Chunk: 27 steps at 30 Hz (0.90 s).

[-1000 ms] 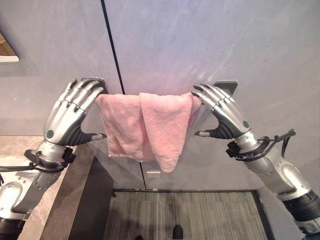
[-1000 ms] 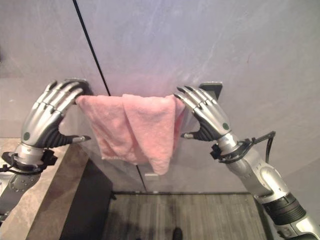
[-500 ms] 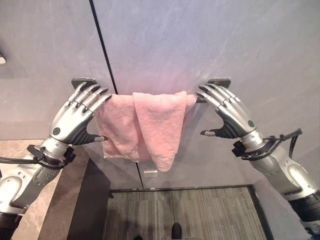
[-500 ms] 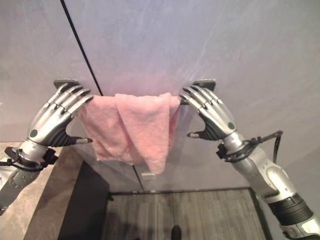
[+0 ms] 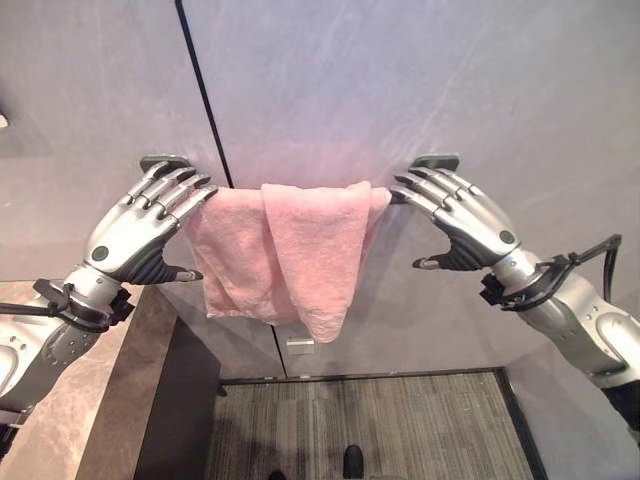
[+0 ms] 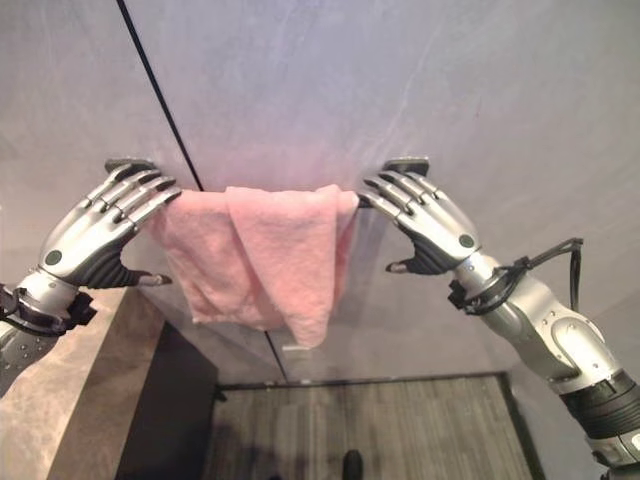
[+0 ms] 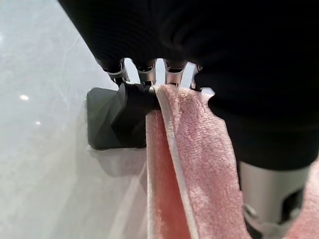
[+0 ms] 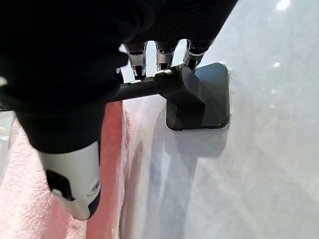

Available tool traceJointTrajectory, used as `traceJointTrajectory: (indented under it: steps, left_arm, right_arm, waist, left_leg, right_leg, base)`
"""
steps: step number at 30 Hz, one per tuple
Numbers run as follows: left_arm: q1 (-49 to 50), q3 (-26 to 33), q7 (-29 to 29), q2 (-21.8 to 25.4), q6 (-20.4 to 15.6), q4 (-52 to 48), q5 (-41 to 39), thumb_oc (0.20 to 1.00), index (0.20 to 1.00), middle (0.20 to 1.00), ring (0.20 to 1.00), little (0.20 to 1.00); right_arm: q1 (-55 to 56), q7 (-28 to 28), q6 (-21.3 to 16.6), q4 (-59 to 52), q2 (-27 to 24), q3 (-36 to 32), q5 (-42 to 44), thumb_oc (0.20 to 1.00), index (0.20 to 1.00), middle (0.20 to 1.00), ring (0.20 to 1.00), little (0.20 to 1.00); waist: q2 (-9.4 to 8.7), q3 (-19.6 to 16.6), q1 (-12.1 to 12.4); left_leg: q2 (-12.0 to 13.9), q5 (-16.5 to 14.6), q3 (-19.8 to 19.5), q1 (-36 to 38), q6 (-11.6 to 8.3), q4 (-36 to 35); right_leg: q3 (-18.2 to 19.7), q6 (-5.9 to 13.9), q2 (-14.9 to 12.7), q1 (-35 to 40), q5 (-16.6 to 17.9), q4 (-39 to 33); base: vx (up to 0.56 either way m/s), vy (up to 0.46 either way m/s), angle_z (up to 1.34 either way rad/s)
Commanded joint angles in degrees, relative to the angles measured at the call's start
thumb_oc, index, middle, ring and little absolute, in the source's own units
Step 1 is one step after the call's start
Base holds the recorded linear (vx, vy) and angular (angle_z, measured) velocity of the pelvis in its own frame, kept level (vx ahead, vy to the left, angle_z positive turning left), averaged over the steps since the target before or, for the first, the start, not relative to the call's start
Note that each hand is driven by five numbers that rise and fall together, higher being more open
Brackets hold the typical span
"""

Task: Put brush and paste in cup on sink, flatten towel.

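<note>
1. The pink towel [image 5: 285, 250] hangs over a dark towel bar [image 8: 139, 88] fixed to the grey wall [image 5: 400, 80] by two dark brackets, the left bracket [image 7: 107, 119] and the right bracket [image 8: 199, 97]. It is bunched toward the middle, one fold overlapping another, and its lower edge hangs uneven.
2. The left hand [image 5: 140, 225] reaches the towel's left end beside its bracket; its fingers [image 5: 180, 190] lie nearly straight over the bar, resting at the cloth's edge, and the thumb [image 5: 180, 273] is held apart below. Nothing is clasped.
3. The right hand [image 5: 470, 220] mirrors it at the towel's right end, fingers extended over the bar next to the right bracket, thumb free, holding nothing.
4. Below left, a stone-topped desk [image 5: 60, 420] with a dark side panel borders a striped floor mat [image 5: 380, 425].
5. Handling, as a judgement: the towel appears light, soft and limp, with a plush pile that likely drags on the bar. It will not keep a shape by itself, so flattening calls for a hold on its outer edges near the bar, drawing them apart toward the brackets.
6. Risk, as a judgement: an uneven pull could slide the cloth off the bar.
</note>
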Motion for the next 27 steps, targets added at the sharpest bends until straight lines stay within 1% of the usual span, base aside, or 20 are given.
traceJointTrajectory:
  steps: [1,3,6,9,10,11,14,17,21,27]
  left_arm:
    - [1.34,-1.46,-2.23,3.59,1.51,3.43,-1.38,1.000,1.000,1.000,1.000,1.000]
    - [1.43,-1.44,-2.29,3.07,1.51,3.33,-1.20,1.000,1.000,1.000,1.000,1.000]
    - [1.59,-0.84,-2.24,2.01,1.81,2.79,-0.94,1.000,1.000,1.000,1.000,1.000]
    - [1.67,-0.80,-2.02,1.03,1.75,2.79,-0.90,1.000,1.000,1.000,1.000,1.000]
    - [1.67,-0.75,-1.93,0.72,1.71,2.35,-1.04,1.000,1.000,1.000,1.000,1.000]
    - [1.62,-0.83,-1.89,0.79,1.68,2.39,-1.02,1.000,1.000,1.000,1.000,1.000]
    - [1.76,-0.76,-1.56,0.24,1.99,2.10,-1.23,1.000,1.000,1.000,1.000,1.000]
    - [1.88,-0.76,-1.34,-0.08,2.15,2.03,-1.12,1.000,1.000,1.000,1.000,1.000]
    - [2.06,-0.95,-1.33,0.04,2.15,1.87,-1.09,1.000,1.000,1.000,1.000,1.000]
    - [1.83,-1.45,-1.53,-0.08,2.30,1.89,-1.14,1.000,1.000,1.000,1.000,1.000]
  right_arm:
    - [2.39,-0.27,1.57,1.84,0.60,0.65,-1.00,1.000,1.000,1.000,1.000,1.000]
    - [3.71,-0.75,1.90,1.85,1.38,-0.83,-1.19,1.000,1.000,1.000,1.000,1.000]
    - [6.82,-2.37,2.66,1.00,4.52,-4.86,-0.93,1.000,1.000,1.000,1.000,1.000]
    - [8.74,-3.94,2.54,-0.27,7.27,-6.88,-0.19,1.000,1.000,1.000,1.000,1.000]
    - [9.71,-4.85,2.16,-1.57,8.84,-7.45,0.26,1.000,1.000,1.000,1.000,1.000]
    - [9.83,-4.85,2.15,-1.64,8.91,-7.54,0.24,1.000,1.000,1.000,1.000,1.000]
    - [10.27,-5.30,1.78,-2.85,11.29,-7.01,1.26,1.000,1.000,1.000,1.000,1.000]
    - [10.08,-5.17,1.64,-3.29,11.98,-6.45,1.85,1.000,1.000,1.000,1.000,1.000]
    - [8.32,-4.49,1.29,-3.60,11.22,-4.48,2.29,1.000,1.000,1.000,1.000,1.000]
    - [5.68,-3.67,1.23,-3.71,10.64,-2.27,2.63,1.000,1.000,1.000,1.000,1.000]
  waist:
    - [-2.23,-2.36,0.14]
    - [-2.23,-2.41,0.07]
    - [-2.30,-2.42,-0.02]
    - [-2.32,-2.34,-0.17]
    - [-2.43,-2.21,-0.17]
    - [-2.49,-2.25,-0.13]
    - [-2.89,-1.96,-0.08]
    - [-3.29,-1.95,0.10]
    - [-4.08,-1.83,0.46]
    - [-4.55,-1.86,0.73]
  left_leg:
    - [3.47,1.83,-1.01,-1.70,-3.45,0.21]
    - [3.47,1.80,-1.04,-1.68,-3.41,0.21]
    - [3.43,1.69,-1.05,-1.72,-3.28,0.21]
    - [3.45,1.68,-0.96,-1.83,-3.20,0.21]
    - [3.47,1.72,-0.94,-1.97,-3.15,0.21]
    - [3.46,1.73,-0.93,-1.99,-3.15,0.21]
    - [3.48,1.85,-0.85,-2.33,-3.08,0.21]
    - [3.53,1.89,-0.77,-2.49,-3.06,0.21]
    - [3.57,1.93,-0.62,-2.89,-3.10,0.21]
    - [3.53,2.08,-0.60,-3.43,-3.09,0.21]
  right_leg:
    - [-1.67,8.71,-10.73,2.61,1.69,0.43]
    - [-1.69,8.72,-10.74,2.62,1.69,0.43]
    - [-1.68,8.74,-10.73,2.55,1.67,0.43]
    - [-1.58,8.76,-10.76,2.36,1.70,0.43]
    - [-1.54,8.76,-10.74,2.20,1.81,0.43]
    - [-1.53,8.76,-10.75,2.17,1.82,0.43]
    - [-1.21,8.81,-10.66,1.70,2.13,0.43]
    - [-1.15,8.87,-10.59,1.46,2.27,0.43]
    - [-1.06,8.97,-10.57,0.93,2.61,0.43]
    - [-1.17,9.08,-10.63,0.57,2.83,0.43]
  base:
    - [0.00,0.000,0.00]
    - [0.00,0.000,0.00]
    - [0.00,0.000,0.00]
    - [0.00,0.000,0.00]
    - [0.00,0.000,0.00]
    - [0.00,0.000,0.00]
    - [0.00,0.000,0.00]
    - [0.00,0.000,0.00]
    - [0.00,0.000,0.00]
    - [0.00,0.008,-0.03]
